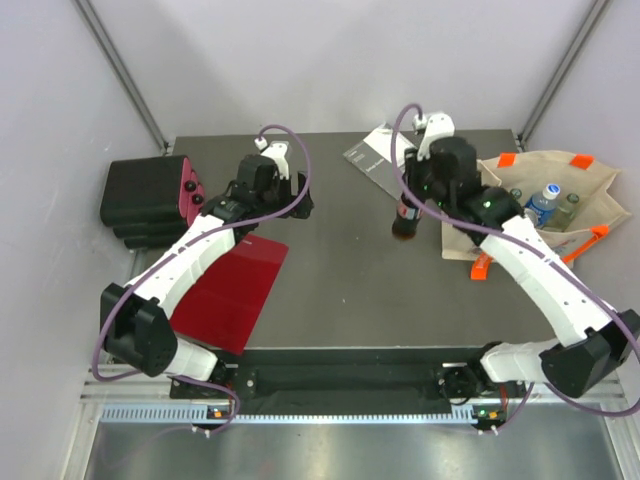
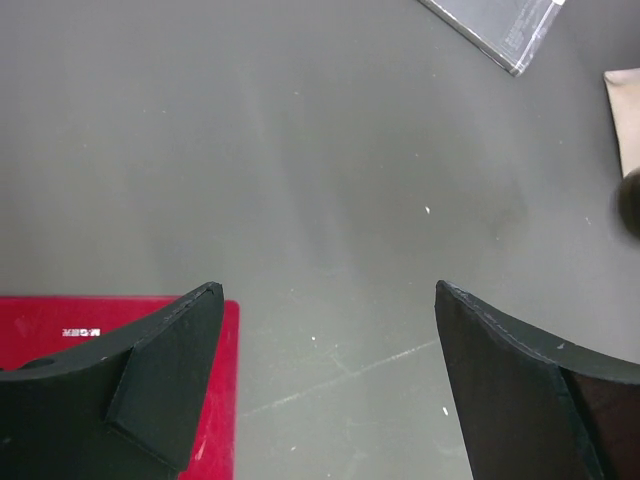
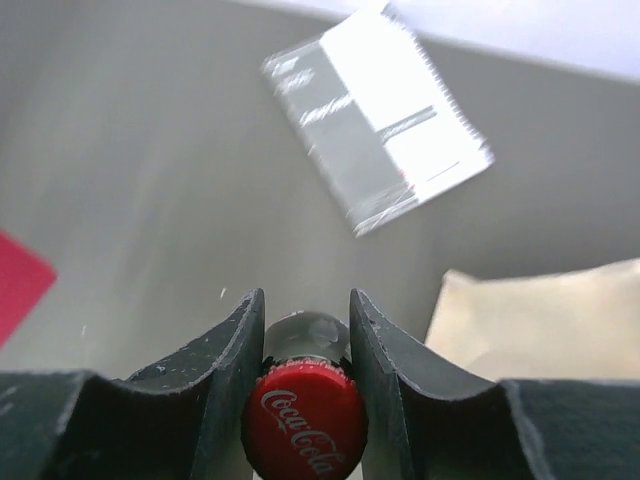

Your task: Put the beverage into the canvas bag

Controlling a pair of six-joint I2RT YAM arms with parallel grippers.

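Observation:
The beverage (image 1: 403, 222) is a dark cola bottle with a red cap (image 3: 304, 420). It is held upright above the grey table, just left of the canvas bag (image 1: 590, 190). My right gripper (image 1: 407, 207) is shut on the bottle's neck, one finger on each side below the cap (image 3: 305, 310). The beige bag with orange handles lies open at the right edge, and a corner of it (image 3: 550, 320) shows in the right wrist view. My left gripper (image 1: 297, 205) hangs open above bare table (image 2: 328, 290) with nothing between its fingers.
A water bottle (image 1: 541, 203) and other bottles lie inside the bag. A flat grey plastic packet (image 1: 375, 155) lies behind the cola bottle. A red folder (image 1: 235, 285) lies under the left arm, with a black case (image 1: 145, 195) at the far left.

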